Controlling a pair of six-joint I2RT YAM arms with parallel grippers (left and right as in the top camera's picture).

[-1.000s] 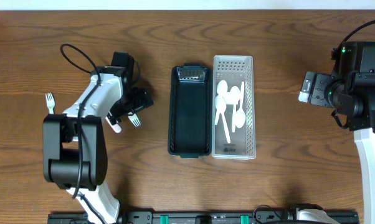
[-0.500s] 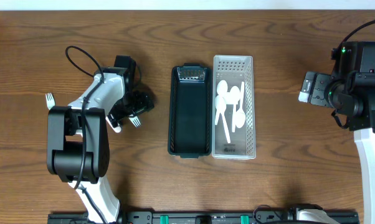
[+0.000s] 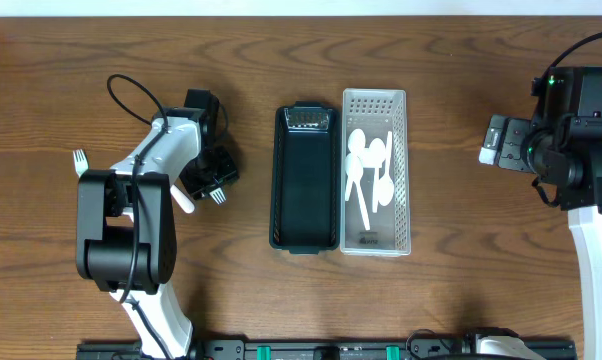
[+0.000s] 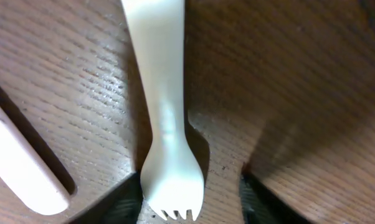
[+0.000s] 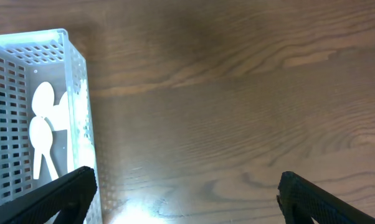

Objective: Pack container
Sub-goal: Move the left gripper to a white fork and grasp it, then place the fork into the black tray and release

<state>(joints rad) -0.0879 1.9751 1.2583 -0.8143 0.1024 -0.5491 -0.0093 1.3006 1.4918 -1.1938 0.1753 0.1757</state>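
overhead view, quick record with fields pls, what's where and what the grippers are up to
black tray: beside the basket, no cutlery seen in it
basket: holds white spoons
left gripper: closing, low over a white fork lying on the table
second fork: far left, on the table
right gripper: open, empty, right of the basket

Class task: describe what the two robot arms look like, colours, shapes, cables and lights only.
The left arm has white links between black joint housings, with a black cable looping off it. The right arm is mostly black and boxy, with green lights and a white lower link.
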